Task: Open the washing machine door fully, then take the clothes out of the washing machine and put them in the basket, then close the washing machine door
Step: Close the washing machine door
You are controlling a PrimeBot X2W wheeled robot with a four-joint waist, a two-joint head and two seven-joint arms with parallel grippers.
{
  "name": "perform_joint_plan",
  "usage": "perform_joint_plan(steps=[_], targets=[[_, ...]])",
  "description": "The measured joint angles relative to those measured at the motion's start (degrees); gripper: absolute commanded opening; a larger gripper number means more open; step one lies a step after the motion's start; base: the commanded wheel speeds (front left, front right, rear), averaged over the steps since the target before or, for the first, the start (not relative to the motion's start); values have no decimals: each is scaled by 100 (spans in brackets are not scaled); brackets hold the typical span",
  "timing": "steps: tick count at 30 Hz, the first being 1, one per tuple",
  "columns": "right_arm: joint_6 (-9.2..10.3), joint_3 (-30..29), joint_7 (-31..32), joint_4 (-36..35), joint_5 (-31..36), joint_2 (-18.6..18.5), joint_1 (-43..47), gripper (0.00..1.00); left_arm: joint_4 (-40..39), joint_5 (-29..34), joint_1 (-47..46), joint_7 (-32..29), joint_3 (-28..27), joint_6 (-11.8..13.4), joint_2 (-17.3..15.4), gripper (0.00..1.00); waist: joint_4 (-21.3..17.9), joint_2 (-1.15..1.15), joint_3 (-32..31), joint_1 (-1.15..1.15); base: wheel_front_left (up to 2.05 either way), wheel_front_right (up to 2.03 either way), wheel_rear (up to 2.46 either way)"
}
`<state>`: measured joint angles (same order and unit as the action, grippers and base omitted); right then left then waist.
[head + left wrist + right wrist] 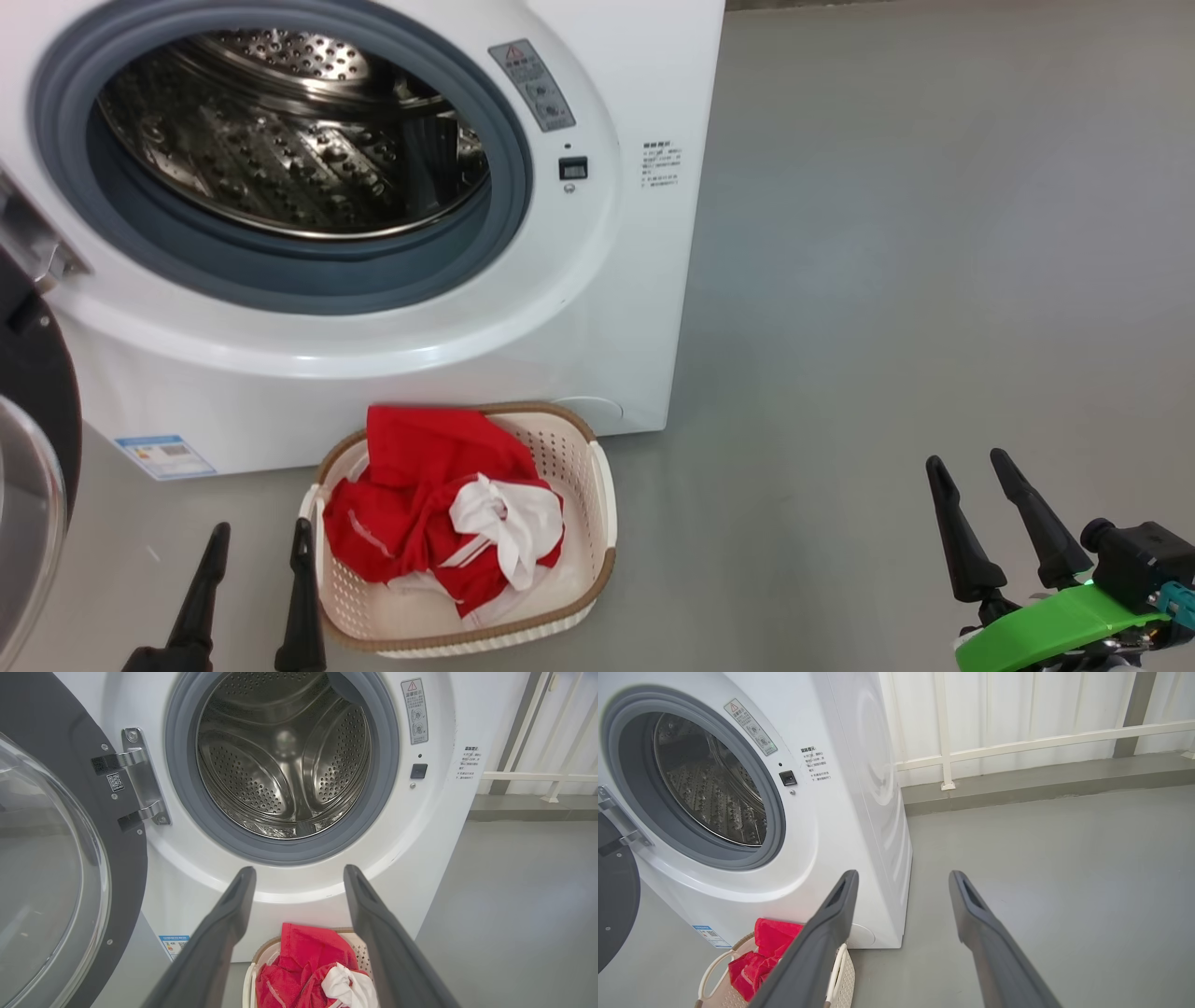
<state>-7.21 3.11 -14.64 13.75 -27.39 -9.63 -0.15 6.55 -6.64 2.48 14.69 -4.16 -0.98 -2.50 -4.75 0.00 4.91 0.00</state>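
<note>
While left gripper (261, 527) and right gripper (966, 459) stand spread, grey floor (887, 280) meets white railing (944, 728).

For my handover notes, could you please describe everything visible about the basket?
The basket is a small cream oval of perforated plastic with a brown woven-look rim and white side handles. It stands upright on the grey floor, close before the washing machine, and holds the red and white clothes, heaped above its rim.

Tapered black fingers (198, 588), bright green bracket (1055, 627) behind right gripper (965, 458)
</note>
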Motion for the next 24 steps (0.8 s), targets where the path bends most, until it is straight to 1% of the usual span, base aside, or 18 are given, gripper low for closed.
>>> perform_joint_plan(steps=[6,20,24], targets=[[0,-11,0,-1,0,1,0,100,2,-1,-4,0,-2,-5,-1,100,21,0,36,0,-54,54,0],[0,-18,0,-2,0,11,-5,100,13,-12,-11,0,-3,-5,0,100,92,0,58,0,0,0,0],[0,-1,0,-1,0,22,-5,100,34,-121,-11,0,2,-2,0,100,153,0,53,0,0,0,0]])
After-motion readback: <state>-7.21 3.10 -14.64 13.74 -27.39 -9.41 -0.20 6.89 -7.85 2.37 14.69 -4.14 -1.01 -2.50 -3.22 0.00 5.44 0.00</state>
